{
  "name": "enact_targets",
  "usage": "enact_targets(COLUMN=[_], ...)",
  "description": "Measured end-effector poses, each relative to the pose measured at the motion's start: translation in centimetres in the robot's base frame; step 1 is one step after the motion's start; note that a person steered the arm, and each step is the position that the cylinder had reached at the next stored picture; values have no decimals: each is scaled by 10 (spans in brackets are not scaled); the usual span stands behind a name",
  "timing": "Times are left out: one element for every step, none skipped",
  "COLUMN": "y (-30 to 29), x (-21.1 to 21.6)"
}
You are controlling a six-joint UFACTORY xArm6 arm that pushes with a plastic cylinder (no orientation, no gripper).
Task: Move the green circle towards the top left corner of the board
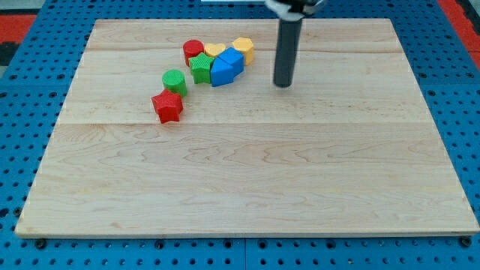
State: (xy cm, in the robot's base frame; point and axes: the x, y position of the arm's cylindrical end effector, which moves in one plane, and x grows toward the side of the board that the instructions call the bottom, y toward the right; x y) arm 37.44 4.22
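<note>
The green circle (174, 80) lies on the wooden board (247, 172), left of centre in the upper half. A red star (167, 106) touches it just below. Up and to its right sits a cluster: a green star (200, 67), a red cylinder (193, 51), two blue blocks (226, 67), a yellow heart-like block (214, 49) and a yellow hexagon (243, 49). My tip (282, 85) stands on the board to the right of the cluster, well to the right of the green circle and apart from every block.
The board lies on a blue perforated table (22, 90). Its top left corner (96, 22) is up and to the left of the green circle. Red patches show at the view's top corners (15, 15).
</note>
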Motion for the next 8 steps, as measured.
enact_targets(y=[-29, -35, -69, -102, -133, -147, -168, -184], x=[17, 17, 15, 15, 13, -9, -34, -38])
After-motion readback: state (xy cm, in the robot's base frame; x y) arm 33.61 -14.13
